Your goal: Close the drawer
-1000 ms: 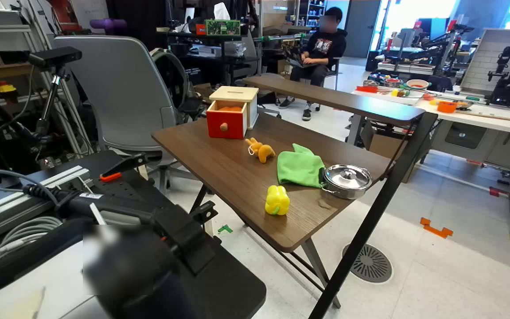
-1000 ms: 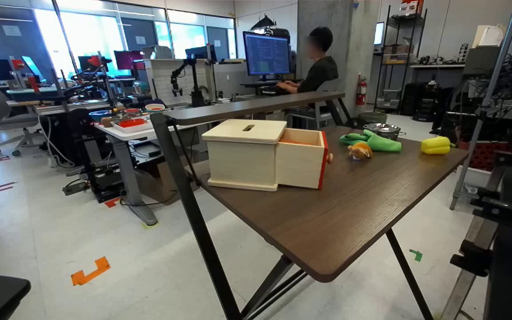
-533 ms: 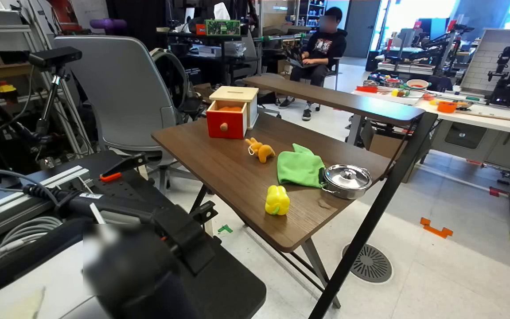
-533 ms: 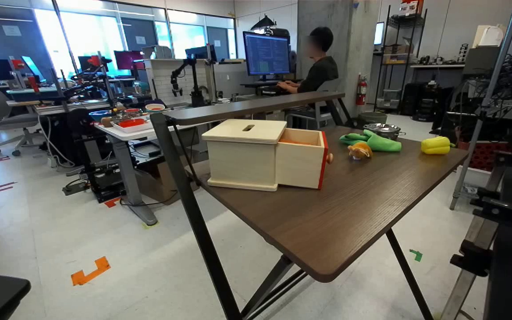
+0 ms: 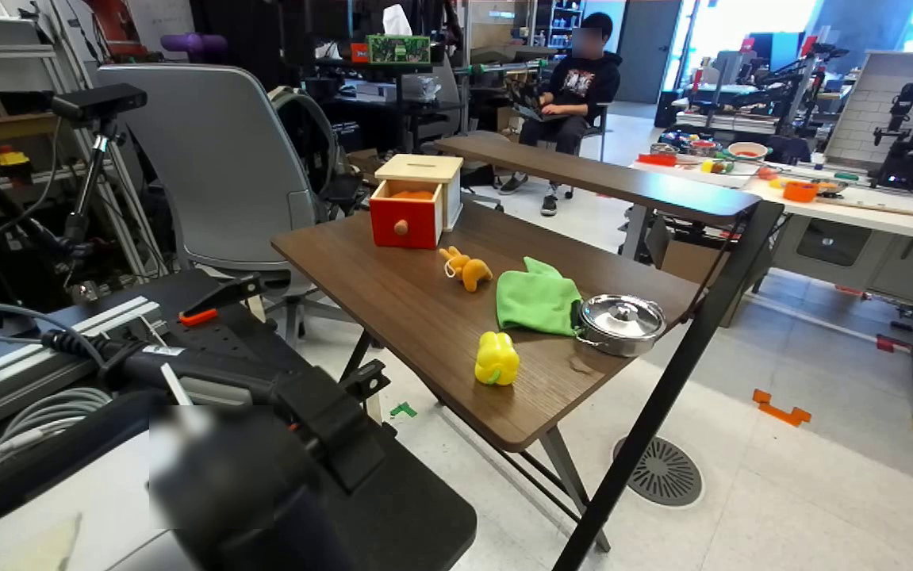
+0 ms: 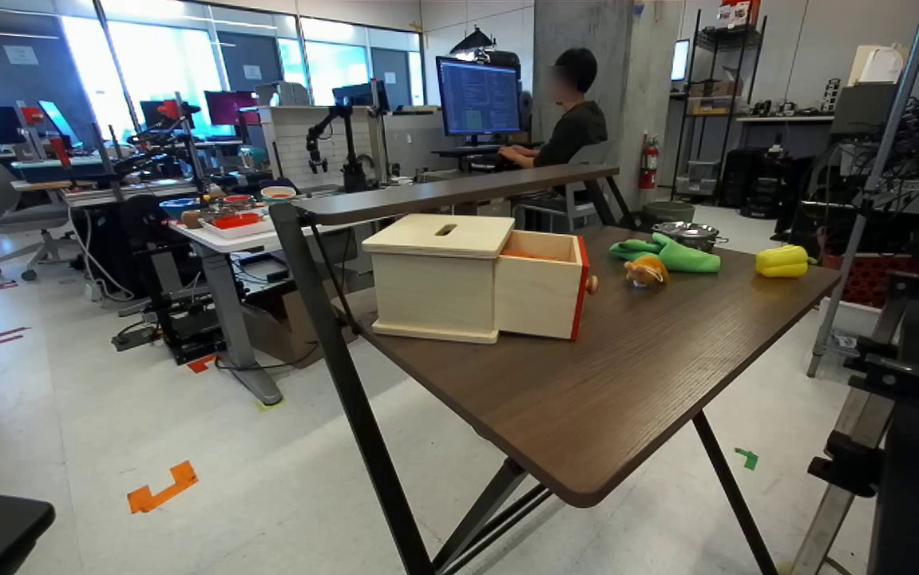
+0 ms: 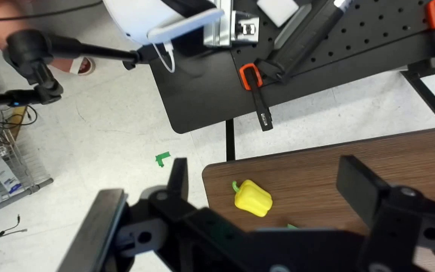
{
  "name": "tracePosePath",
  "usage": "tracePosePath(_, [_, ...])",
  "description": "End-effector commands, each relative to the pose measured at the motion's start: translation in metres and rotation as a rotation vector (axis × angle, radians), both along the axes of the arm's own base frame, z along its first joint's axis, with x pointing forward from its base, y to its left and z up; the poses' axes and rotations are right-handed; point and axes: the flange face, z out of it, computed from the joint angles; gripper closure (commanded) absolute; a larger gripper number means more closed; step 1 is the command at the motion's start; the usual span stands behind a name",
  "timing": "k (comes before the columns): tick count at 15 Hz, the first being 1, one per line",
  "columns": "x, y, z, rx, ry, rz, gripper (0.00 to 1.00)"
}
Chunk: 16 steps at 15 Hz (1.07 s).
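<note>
The drawer (image 5: 408, 212), with a red front and a round wooden knob, stands partly pulled out of the small cabinet (image 5: 418, 167) with the light wooden top. In an exterior view the pale wooden side of the drawer (image 6: 537, 297) sticks out of the cabinet (image 6: 435, 294). Something orange lies inside the drawer. My gripper (image 7: 263, 162) is open and empty in the wrist view. It hangs high above the table corner with the yellow pepper. The drawer is out of the wrist view, and the gripper just shows at the top edge of one exterior view.
On the brown table (image 5: 393, 285) lie an orange toy (image 5: 468, 270), a green cloth (image 5: 537, 301), a lidded metal pot (image 5: 623, 321) and a yellow pepper (image 5: 496, 359), also in the wrist view (image 7: 253, 198). A raised shelf (image 5: 599, 178) runs along the table's far side.
</note>
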Motion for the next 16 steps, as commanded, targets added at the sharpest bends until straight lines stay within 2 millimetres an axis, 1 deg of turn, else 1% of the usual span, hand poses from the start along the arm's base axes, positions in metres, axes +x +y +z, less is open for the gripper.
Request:
tracePosePath(1, [0.056,0.007,-0.046,0.008,-0.042,0.039,0.0])
tracePosePath(4, [0.104,0.025,-0.092,0.034,-0.081,0.122,0.0])
tracePosePath(7, [0.15,0.056,-0.134,0.048,-0.07,0.197,0.0])
tracePosePath(9, [0.178,0.08,-0.154,0.068,-0.058,0.245,0.0])
tracePosePath(11, [0.2,0.106,-0.17,0.095,-0.051,0.297,0.0])
tracePosePath(12, [0.209,0.119,-0.177,0.117,-0.051,0.32,0.0])
tracePosePath(14, [0.222,0.135,-0.182,0.176,-0.069,0.328,0.0])
tracePosePath(15, [0.204,0.128,-0.181,0.128,-0.044,0.31,0.0])
tracePosePath(16, [0.208,0.133,-0.184,0.137,-0.044,0.315,0.0])
